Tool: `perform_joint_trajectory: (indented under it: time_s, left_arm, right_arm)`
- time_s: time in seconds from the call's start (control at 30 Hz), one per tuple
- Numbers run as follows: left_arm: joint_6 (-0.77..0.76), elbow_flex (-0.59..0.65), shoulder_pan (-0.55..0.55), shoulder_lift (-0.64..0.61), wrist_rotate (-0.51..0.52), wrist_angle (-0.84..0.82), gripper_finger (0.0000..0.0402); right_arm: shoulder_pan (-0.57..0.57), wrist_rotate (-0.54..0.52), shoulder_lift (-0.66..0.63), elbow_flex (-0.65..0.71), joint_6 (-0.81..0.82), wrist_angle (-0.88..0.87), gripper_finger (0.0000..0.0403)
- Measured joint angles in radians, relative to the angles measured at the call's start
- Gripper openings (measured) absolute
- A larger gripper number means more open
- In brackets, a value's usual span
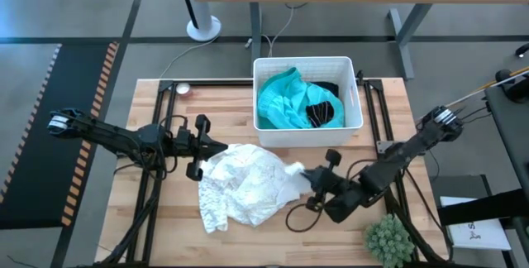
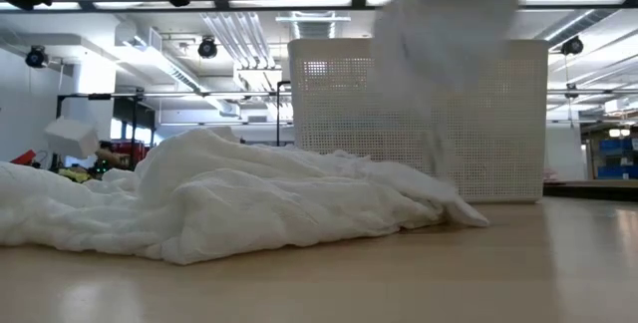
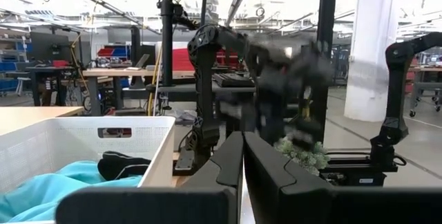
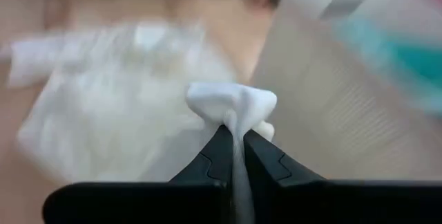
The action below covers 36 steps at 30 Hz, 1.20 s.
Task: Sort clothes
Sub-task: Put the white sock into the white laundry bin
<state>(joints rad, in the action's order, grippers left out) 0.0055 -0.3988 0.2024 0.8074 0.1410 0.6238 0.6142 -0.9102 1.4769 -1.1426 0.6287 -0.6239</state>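
A white lacy garment (image 1: pixel 248 184) is lying crumpled on the wooden counter (image 1: pixel 165 227), just in front of a white bin (image 1: pixel 351 78); the right gripper (image 4: pixel 235 144) is pinching a separate small white item between closed fingers; the left gripper (image 1: pixel 216 146) is sitting closed and empty beside the garment's far side; a turquoise garment (image 1: pixel 285 98) and, seemingly, a black striped one (image 1: pixel 324 113) are resting inside the bin.

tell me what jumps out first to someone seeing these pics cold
The big white lacy garment sprawled across the middle of the wooden table catches the eye first, with the right claw shut on a separate small white item. Behind it stands the white bin, holding a turquoise garment and a black one. The left claw hangs shut at the white garment's other side.
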Motion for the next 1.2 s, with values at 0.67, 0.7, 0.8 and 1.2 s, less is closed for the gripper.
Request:
perform_joint_trajectory:
  time_s: [0.67,0.7,0.8,1.2]
  left_arm:
    - [0.000,0.000,0.000,0.000,0.007,-0.008,0.0000]
    - [0.000,0.000,0.000,0.000,0.007,-0.008,0.0000]
    - [0.000,0.000,0.000,0.000,0.007,-0.014,0.0000]
    - [0.006,0.000,0.000,0.000,0.007,-0.021,0.0000]
  right_arm:
    - [-0.501,0.004,-0.147,-0.373,-0.569,-0.100,0.0000]
    - [-0.537,0.062,-0.147,-0.372,-0.569,-0.100,0.0002]
    - [-0.624,0.156,-0.134,-0.369,-0.551,-0.108,0.0017]
    - [-0.661,0.202,-0.118,-0.369,-0.551,-0.112,0.0182]
